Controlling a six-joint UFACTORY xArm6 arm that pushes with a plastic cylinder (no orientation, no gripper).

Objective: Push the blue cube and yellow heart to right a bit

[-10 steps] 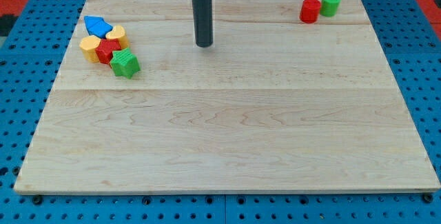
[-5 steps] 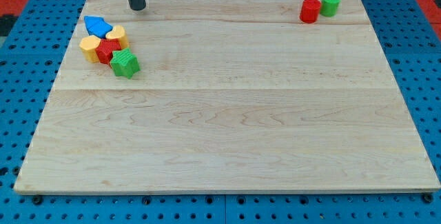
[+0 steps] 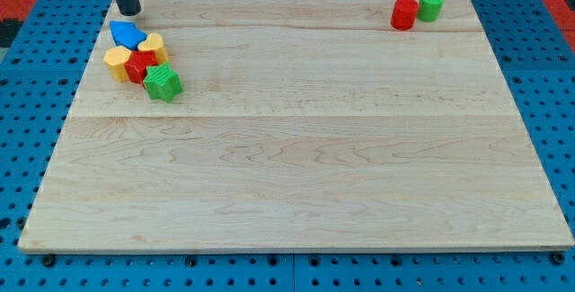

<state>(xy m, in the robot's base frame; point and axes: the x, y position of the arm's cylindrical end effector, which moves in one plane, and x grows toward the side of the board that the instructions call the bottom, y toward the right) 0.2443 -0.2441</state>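
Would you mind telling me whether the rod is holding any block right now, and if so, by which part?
Nothing is held. My tip stands free near the wooden board's top-left corner, just above the blue block, not touching it.

Board [image 3: 296, 148] was pale wood w/ faint grain lines, split by darker seams into wide strips. Around it the base [image 3: 27, 103] was blue w/ a regular grid of small dark holes; red patches showed at both top corners of the view. Rod was dark grey, my tip [image 3: 130, 12] same shade. Cluster at the view's left: blue block [image 3: 127, 33], yellow heart [image 3: 152, 47], orange-yellow block [image 3: 117, 59], red block [image 3: 139, 66], green block [image 3: 163, 83] w/ ribbed-looking top. At the view's top right: red cylinder [image 3: 404, 13] & green cylinder [image 3: 431, 4], both plain, no pattern.
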